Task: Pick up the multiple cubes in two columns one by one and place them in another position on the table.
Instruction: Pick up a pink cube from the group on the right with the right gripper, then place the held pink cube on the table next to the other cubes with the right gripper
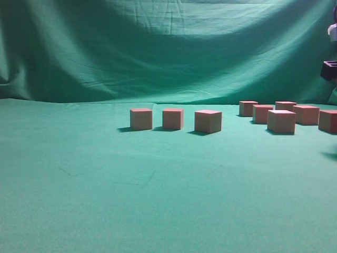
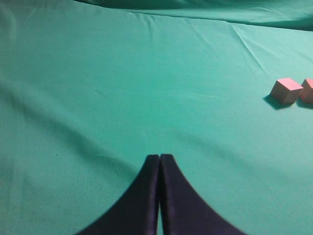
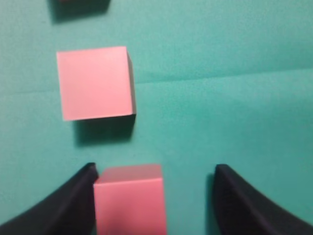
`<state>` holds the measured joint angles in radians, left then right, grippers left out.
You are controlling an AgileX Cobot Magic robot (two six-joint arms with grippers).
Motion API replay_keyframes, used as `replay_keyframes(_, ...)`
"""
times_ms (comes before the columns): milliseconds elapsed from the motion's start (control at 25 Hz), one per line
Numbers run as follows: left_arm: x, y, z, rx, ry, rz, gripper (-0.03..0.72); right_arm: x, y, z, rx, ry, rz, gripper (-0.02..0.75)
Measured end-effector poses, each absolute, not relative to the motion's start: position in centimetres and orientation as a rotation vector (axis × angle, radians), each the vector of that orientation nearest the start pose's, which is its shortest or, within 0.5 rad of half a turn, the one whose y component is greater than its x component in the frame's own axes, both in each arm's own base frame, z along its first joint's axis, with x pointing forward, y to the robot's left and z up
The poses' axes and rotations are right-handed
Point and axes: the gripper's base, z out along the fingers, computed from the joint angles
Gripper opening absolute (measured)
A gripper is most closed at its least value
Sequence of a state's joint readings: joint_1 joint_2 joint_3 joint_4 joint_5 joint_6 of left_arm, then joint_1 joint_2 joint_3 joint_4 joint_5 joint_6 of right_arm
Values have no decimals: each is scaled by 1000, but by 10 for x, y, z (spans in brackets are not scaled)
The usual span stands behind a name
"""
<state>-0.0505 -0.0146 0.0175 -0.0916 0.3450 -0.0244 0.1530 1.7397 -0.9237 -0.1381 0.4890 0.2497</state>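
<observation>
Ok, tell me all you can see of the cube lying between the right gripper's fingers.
The cube is plain, matte pinkish-red, unmarked and sharp-edged; its material cannot be told. It sits flat on the teal cloth table, square to the camera, its near part cut off by the frame. It lies close against the left-hand finger of the open right gripper, well clear of the other. Another cube sits beyond it, apart.

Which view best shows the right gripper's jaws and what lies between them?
The right wrist view: the right gripper stands open, one cube on the table between its fingers, against the left one. The exterior view catches only a dark piece of it at the right edge. The left wrist view does not show it.
</observation>
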Motion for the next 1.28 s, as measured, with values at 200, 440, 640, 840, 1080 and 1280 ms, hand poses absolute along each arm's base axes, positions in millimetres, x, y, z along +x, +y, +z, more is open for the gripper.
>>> replay_keyframes(200,53,-5,177,-33,1832,-142,0,317,43,155,-19,2785,-18,265)
replay_keyframes(440,53,-5,177,-33,1832,-142,0,320,55,174,-62,2814,-25,263)
replay_keyframes(640,53,-5,177,-33,1832,-142,0,321,116,239,-296,2728,84,263)
replay_keyframes(840,53,-5,177,-33,1832,-142,0,308,200,275,-566,2689,196,263)
replay_keyframes(1080,53,-5,177,-33,1832,-142,0,307,290,258,-918,2651,206,263)
replay_keyframes(1280,53,-5,177,-33,1832,-142,0,308,344,224,-1304,2552,147,263)
